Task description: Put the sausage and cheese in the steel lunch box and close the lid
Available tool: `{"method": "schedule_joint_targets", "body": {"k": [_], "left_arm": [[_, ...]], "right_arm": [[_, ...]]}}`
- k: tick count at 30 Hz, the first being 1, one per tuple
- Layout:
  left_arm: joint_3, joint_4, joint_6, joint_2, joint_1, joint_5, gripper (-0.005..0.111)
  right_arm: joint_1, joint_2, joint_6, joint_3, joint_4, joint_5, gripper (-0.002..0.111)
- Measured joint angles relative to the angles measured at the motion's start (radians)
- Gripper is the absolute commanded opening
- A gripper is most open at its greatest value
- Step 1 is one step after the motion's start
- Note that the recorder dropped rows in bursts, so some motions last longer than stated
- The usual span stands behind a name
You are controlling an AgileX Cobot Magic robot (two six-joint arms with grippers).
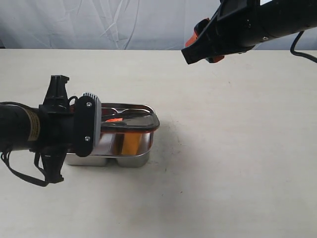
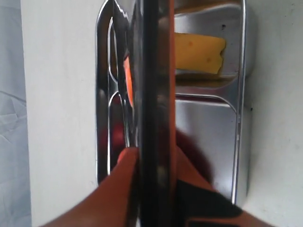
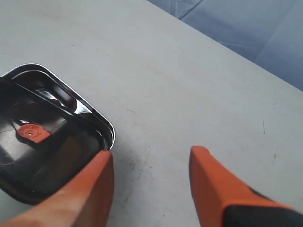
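Observation:
The steel lunch box (image 1: 130, 159) stands on the table left of centre. The yellow-orange cheese (image 1: 131, 143) lies in one compartment, also clear in the left wrist view as cheese (image 2: 199, 52). My left gripper (image 1: 100, 128) is shut on the dark lid (image 1: 132, 119), held tilted just above the box; the left wrist view shows that lid (image 2: 154, 85) edge-on between the orange fingers (image 2: 124, 165). The lid's orange valve (image 3: 32, 132) faces up. The sausage is mostly hidden under the lid; only a dark red patch (image 2: 115, 137) shows. My right gripper (image 1: 202, 45) hangs open, high at the back right.
Bare pale tabletop (image 1: 233, 158) stretches to the right and front of the box. A wrinkled white backdrop (image 1: 99, 22) closes off the far edge. The right arm's black body (image 1: 267, 22) hangs over the back right corner.

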Motion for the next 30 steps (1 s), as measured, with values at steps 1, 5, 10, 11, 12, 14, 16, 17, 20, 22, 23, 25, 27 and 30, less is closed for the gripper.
{"method": "schedule_joint_targets", "body": {"k": [1,5,10,11,12,14,16,17,20,22,23,25,27,30], "left_arm": [[0.0,-0.017,0.001,0.0,0.0,0.0,0.033],[0.008,-0.082,0.002,0.0,-0.004,0.031,0.041],[0.012,-0.131,0.005,0.002,-0.006,0.063,0.041],[0.012,-0.138,0.005,0.002,-0.006,0.063,0.041],[0.012,-0.14,0.005,0.002,-0.006,0.063,0.041],[0.012,-0.147,0.007,0.002,-0.006,0.063,0.041],[0.012,-0.151,0.007,0.002,-0.006,0.067,0.041],[0.012,-0.155,0.009,0.002,-0.006,0.067,0.041],[0.012,-0.17,0.009,0.004,-0.006,0.079,0.041],[0.012,-0.184,0.009,0.008,-0.006,0.081,0.041],[0.012,-0.194,0.009,0.01,-0.006,0.081,0.041],[0.012,-0.208,0.013,0.01,-0.006,0.081,0.042],[0.012,-0.218,0.013,0.01,-0.006,0.083,0.044],[0.012,-0.246,0.013,0.01,-0.006,0.089,0.048]], "right_arm": [[0.0,0.0,0.0,0.0,0.0,0.002,0.049],[0.0,0.0,0.002,0.0,0.0,0.002,0.049],[0.0,0.0,0.002,0.0,0.002,0.004,0.049],[0.0,0.0,0.002,0.0,0.002,0.004,0.049],[0.0,0.0,0.002,0.0,0.002,0.004,0.049],[0.0,0.0,0.004,0.0,0.002,0.006,0.049],[0.0,0.0,0.006,0.0,0.002,0.014,0.049],[0.0,0.0,0.013,0.0,0.007,0.025,0.049],[0.0,-0.001,0.028,0.0,0.041,0.074,0.049],[0.0,-0.001,0.034,0.0,0.079,0.108,0.049],[0.0,-0.001,0.036,0.004,0.102,0.117,0.049],[0.0,-0.002,0.038,0.014,0.137,0.127,0.049],[0.0,-0.002,0.04,0.036,0.161,0.129,0.049],[0.0,-0.002,0.043,0.075,0.207,0.127,0.049]]}}
